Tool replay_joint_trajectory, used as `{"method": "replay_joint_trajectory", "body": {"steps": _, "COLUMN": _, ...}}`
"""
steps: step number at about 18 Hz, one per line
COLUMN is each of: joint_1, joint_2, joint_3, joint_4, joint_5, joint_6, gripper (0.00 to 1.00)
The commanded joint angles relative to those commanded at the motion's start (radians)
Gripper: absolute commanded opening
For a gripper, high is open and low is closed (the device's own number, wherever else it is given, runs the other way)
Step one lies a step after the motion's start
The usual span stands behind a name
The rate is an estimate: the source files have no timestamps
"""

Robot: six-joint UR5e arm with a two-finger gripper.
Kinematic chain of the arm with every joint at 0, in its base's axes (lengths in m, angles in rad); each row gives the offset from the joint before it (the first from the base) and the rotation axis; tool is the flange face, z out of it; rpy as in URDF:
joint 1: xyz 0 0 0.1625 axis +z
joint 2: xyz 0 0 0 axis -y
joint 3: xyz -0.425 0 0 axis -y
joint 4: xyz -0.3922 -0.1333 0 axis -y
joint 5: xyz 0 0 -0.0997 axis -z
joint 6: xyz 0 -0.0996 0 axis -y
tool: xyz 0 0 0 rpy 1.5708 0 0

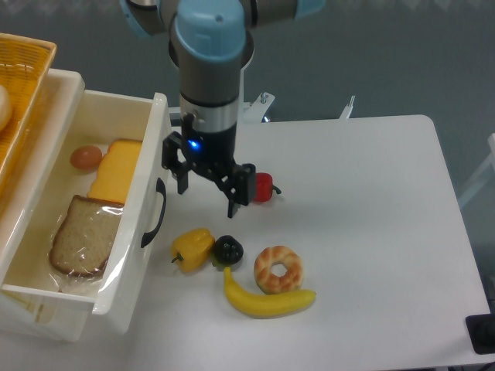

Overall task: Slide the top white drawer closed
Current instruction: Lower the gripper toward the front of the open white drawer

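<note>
Your arm [213, 46] runs off the top edge; the gripper [207, 188] hides part of a red item [264, 188]; the basket [19, 85] is cropped at left.

We see the top white drawer [116, 232] pulled out, with bread [83, 236] inside, and the gripper [207, 193] open beside its handle [155, 212].

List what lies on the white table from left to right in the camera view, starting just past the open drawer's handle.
yellow bell pepper → dark round fruit → banana and bagel, which overlap in that direction. The red pepper sits farther back, over the same stretch, partly behind the gripper.
</note>
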Motion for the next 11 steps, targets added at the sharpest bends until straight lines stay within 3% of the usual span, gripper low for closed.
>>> {"method": "replay_joint_trajectory", "body": {"steps": 7, "joint_1": 0.017, "joint_2": -0.038, "joint_3": 0.014, "joint_4": 0.006, "joint_5": 0.003, "joint_6": -0.011, "gripper": 1.00}}
{"method": "replay_joint_trajectory", "body": {"steps": 11, "joint_1": 0.017, "joint_2": -0.057, "joint_3": 0.014, "joint_4": 0.008, "joint_5": 0.015, "joint_6": -0.083, "gripper": 1.00}}
